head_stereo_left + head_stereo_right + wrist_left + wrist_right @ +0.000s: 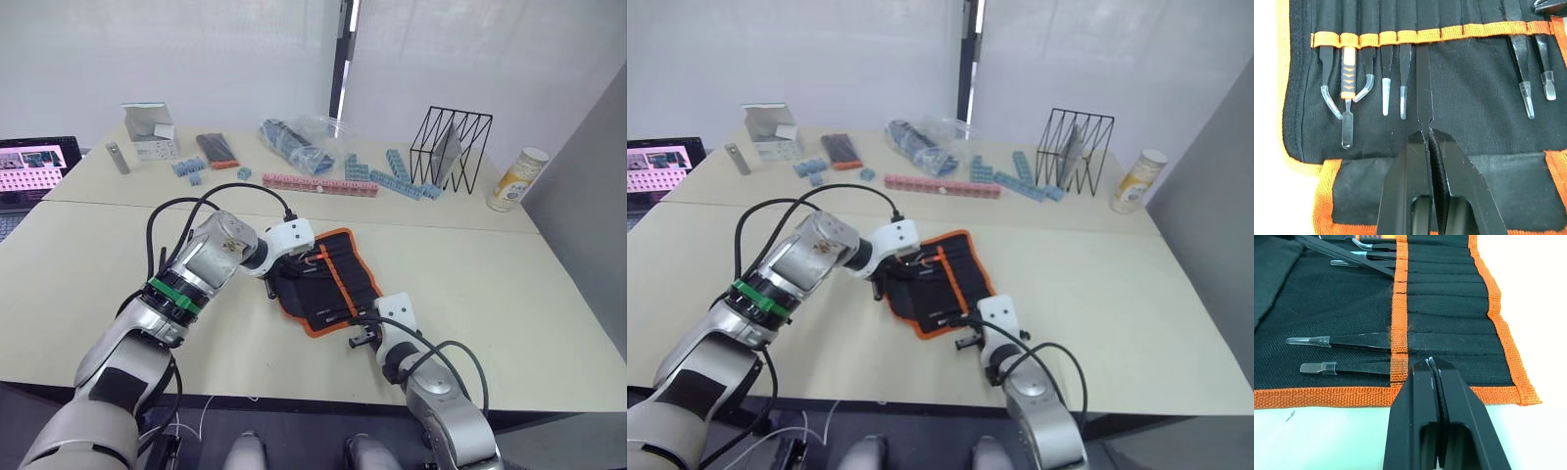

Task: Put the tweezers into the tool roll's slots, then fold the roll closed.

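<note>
The tool roll point(333, 284) lies open on the table, black fabric with orange trim and an orange slot band point(1449, 33). My left gripper point(1427, 131) is shut on one thin black tweezers point(1423, 83), whose far end sits under the band in a middle slot. Several other tweezers point(1385, 73) with clear tip caps stand in slots beside it. Two more tweezers point(1356, 340) fill slots at the roll's near end. My right gripper point(1431, 363) is shut, its tips resting on the fabric by the last slot, close to the roll's orange edge point(1352, 395).
At the back of the table stand a black wire rack point(451, 147), a can point(517, 178), blue blocks point(397, 178), a pink block strip point(318, 184), a plastic bag point(299, 142), a flat black-and-orange pack point(216, 149) and a white box point(149, 129). A laptop point(34, 168) sits far left.
</note>
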`<move>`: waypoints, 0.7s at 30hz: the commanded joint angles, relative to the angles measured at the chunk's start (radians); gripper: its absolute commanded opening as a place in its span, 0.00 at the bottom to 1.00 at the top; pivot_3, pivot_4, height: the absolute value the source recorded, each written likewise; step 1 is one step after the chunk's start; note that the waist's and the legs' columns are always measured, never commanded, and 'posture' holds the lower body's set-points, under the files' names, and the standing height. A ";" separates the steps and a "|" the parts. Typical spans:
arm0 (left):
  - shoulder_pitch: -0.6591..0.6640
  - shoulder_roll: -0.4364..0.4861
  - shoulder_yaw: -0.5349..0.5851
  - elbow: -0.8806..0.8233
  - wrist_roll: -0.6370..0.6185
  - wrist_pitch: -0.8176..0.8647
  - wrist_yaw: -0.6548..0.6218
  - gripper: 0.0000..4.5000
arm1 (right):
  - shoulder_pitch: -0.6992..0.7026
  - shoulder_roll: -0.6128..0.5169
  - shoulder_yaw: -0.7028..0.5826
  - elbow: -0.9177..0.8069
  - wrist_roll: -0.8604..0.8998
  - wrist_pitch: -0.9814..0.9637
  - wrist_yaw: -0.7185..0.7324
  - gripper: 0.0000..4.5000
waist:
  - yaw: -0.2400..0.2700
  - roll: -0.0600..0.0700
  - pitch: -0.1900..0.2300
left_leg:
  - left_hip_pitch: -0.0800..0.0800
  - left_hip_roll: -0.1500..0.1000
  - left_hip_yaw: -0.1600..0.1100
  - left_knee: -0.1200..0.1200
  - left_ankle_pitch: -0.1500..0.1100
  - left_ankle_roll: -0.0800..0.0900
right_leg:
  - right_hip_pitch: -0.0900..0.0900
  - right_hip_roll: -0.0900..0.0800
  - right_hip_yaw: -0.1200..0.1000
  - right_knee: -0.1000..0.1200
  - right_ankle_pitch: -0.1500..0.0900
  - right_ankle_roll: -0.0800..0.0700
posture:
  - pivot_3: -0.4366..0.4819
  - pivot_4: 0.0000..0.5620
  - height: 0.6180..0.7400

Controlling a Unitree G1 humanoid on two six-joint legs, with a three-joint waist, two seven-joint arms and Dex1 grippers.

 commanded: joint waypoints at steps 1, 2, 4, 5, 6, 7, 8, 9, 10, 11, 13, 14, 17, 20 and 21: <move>-0.024 -0.042 -0.001 0.012 0.017 -0.046 0.011 0.01 | 0.030 0.002 0.042 0.071 0.007 0.086 0.016 0.00 | 0.000 0.000 0.000 | 0.000 0.000 0.000 0.000 0.000 0.000 | 0.000 0.000 0.000 0.001 0.000 0.000 | 0.48 0.27 1.00; -0.023 -0.048 -0.001 0.019 0.023 -0.056 0.013 0.01 | 0.029 0.002 0.042 0.071 0.007 0.087 0.016 0.00 | 0.000 0.000 0.000 | 0.000 0.000 0.000 0.001 0.000 0.000 | 0.000 0.000 0.000 0.002 0.000 0.000 | 0.48 0.27 1.00; -0.024 -0.074 -0.001 0.048 0.032 -0.079 0.019 0.01 | 0.026 0.003 0.041 0.070 0.006 0.088 0.015 0.00 | 0.001 0.000 0.000 | 0.000 0.000 0.000 0.002 0.000 0.000 | 0.000 0.000 0.000 0.003 0.000 0.000 | 0.48 0.27 1.00; -0.024 -0.085 -0.002 0.064 0.038 -0.093 0.023 0.01 | 0.025 0.004 0.041 0.069 0.005 0.089 0.014 0.00 | 0.001 0.000 0.000 | 0.000 0.000 0.000 0.003 0.000 0.000 | 0.000 0.000 0.000 0.003 0.000 0.000 | 0.48 0.27 1.00; -0.025 -0.095 -0.003 0.078 0.045 -0.105 0.024 0.01 | 0.024 0.004 0.040 0.069 0.005 0.090 0.013 0.00 | 0.002 0.000 0.000 | 0.000 0.000 0.000 0.004 0.000 0.000 | 0.000 0.000 0.000 0.004 0.000 0.000 | 0.48 0.27 1.00; -0.026 -0.101 -0.002 0.090 0.052 -0.117 0.024 0.01 | 0.022 0.004 0.040 0.069 0.004 0.091 0.013 0.00 | 0.002 0.000 0.000 | 0.000 0.000 0.000 0.004 0.000 0.000 | 0.000 0.000 0.000 0.004 0.000 0.000 | 0.48 0.27 1.00; -0.028 -0.104 0.000 0.100 0.056 -0.124 0.021 0.01 | 0.020 0.005 0.039 0.069 0.004 0.092 0.012 0.00 | 0.002 0.001 0.000 | 0.000 0.000 0.000 0.005 0.000 0.000 | 0.000 0.000 0.000 0.004 0.000 0.000 | 0.48 0.27 1.00; -0.030 -0.103 0.004 0.106 0.059 -0.129 0.016 0.01 | 0.019 0.005 0.038 0.069 0.003 0.093 0.012 0.00 | 0.002 0.001 0.000 | 0.000 0.000 0.000 0.006 0.000 0.000 | 0.000 0.000 0.000 0.004 0.000 0.000 | 0.48 0.27 1.00; -0.033 -0.099 0.006 0.112 0.062 -0.136 0.011 0.01 | 0.018 0.005 0.037 0.067 0.003 0.095 0.011 0.00 | 0.002 0.001 0.000 | 0.000 0.000 0.000 0.006 0.000 0.000 | 0.000 0.000 0.000 0.004 0.000 0.000 | 0.48 0.27 1.00; -0.036 -0.092 0.009 0.119 0.068 -0.146 0.005 0.01 | 0.017 0.005 0.036 0.066 0.003 0.097 0.011 0.00 | 0.001 0.001 0.000 | 0.000 0.000 -0.001 0.006 0.000 0.000 | 0.000 0.000 0.000 0.004 0.000 0.000 | 0.48 0.27 1.00; -0.048 -0.071 0.014 0.140 0.081 -0.173 -0.007 0.01 | 0.015 0.005 0.034 0.062 0.003 0.100 0.010 0.00 | 0.001 0.001 0.001 | 0.000 0.000 -0.001 0.006 0.000 0.000 | 0.000 0.000 0.000 0.005 0.000 0.000 | 0.48 0.27 1.00; -0.053 -0.062 0.016 0.149 0.087 -0.187 -0.013 0.01 | 0.014 0.004 0.033 0.062 0.003 0.101 0.010 0.00 | 0.000 0.001 0.001 | 0.000 0.000 -0.001 0.006 0.000 0.000 | 0.000 0.000 0.000 0.005 0.000 0.000 | 0.48 0.27 1.00; -0.068 -0.035 0.015 0.164 0.102 -0.241 -0.040 0.01 | 0.009 0.003 0.030 0.063 0.004 0.104 0.009 0.00 | -0.004 0.002 0.001 | 0.000 0.000 -0.001 0.006 0.000 0.000 | -0.001 0.000 0.000 0.006 0.000 0.000 | 0.48 0.27 1.00; -0.089 -0.030 0.013 0.191 0.113 -0.290 -0.055 0.01 | -0.006 0.006 0.026 0.061 0.003 0.102 0.007 0.00 | -0.005 0.003 0.002 | 0.000 0.000 -0.001 0.005 0.000 0.000 | -0.001 0.000 0.000 0.006 0.000 0.000 | 0.48 0.27 1.00; -0.096 -0.032 0.013 0.205 0.119 -0.306 -0.055 0.01 | -0.011 0.005 0.025 0.057 0.003 0.101 0.007 0.00 | -0.004 0.003 0.002 | -0.001 0.000 0.000 0.006 0.000 0.000 | -0.001 0.000 0.000 0.006 0.000 0.000 | 0.48 0.27 1.00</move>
